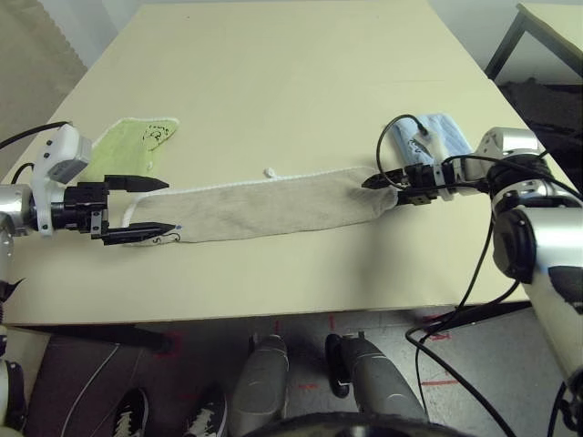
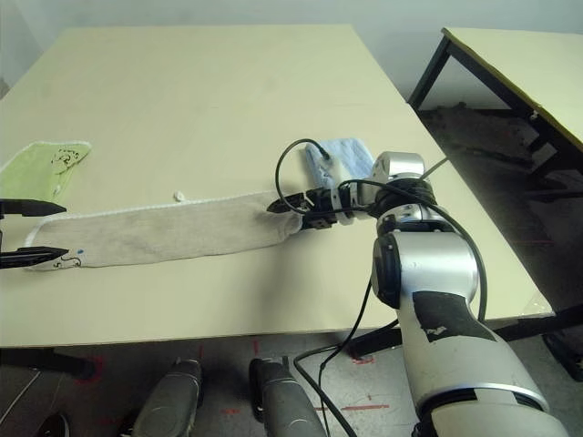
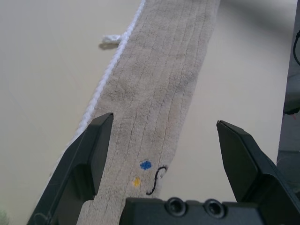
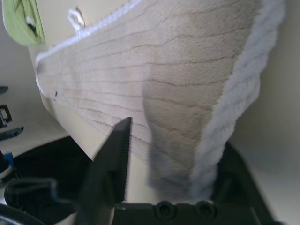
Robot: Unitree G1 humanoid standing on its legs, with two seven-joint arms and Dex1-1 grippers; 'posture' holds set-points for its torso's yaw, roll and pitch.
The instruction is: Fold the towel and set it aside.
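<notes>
Left eye view shows you the towel (image 1: 273,211) lying as a long narrow strip across the near part of the tabletop (image 1: 291,82), running from one arm to the other, with its white stitched edge along the far side and a small white loop (image 1: 270,172) poking out beyond that edge. By its narrowness, it looks already doubled lengthwise, so I judge the first fold done; the shorter folds that bring the ends together, and the setting aside, are still ahead of you.

At the strip's right end, your right gripper (image 1: 383,180) has the cloth between its fingers: the right wrist view shows the towel's end bunched up and lifted into the gap, one finger on either side. The fingers look partly closed on it, but you cannot tell whether the pinch is firm yet.

At the left end, your left gripper (image 1: 150,208) has its fingers spread wide, straddling the towel's end; the left wrist view shows the cloth with its small embroidered motif (image 3: 153,177) flat between them, not gripped.

A lime-green folded towel (image 1: 137,141) lies just beyond the left gripper, and a light-blue folded towel (image 1: 437,137) just beyond the right one, both clear of the strip.
</notes>
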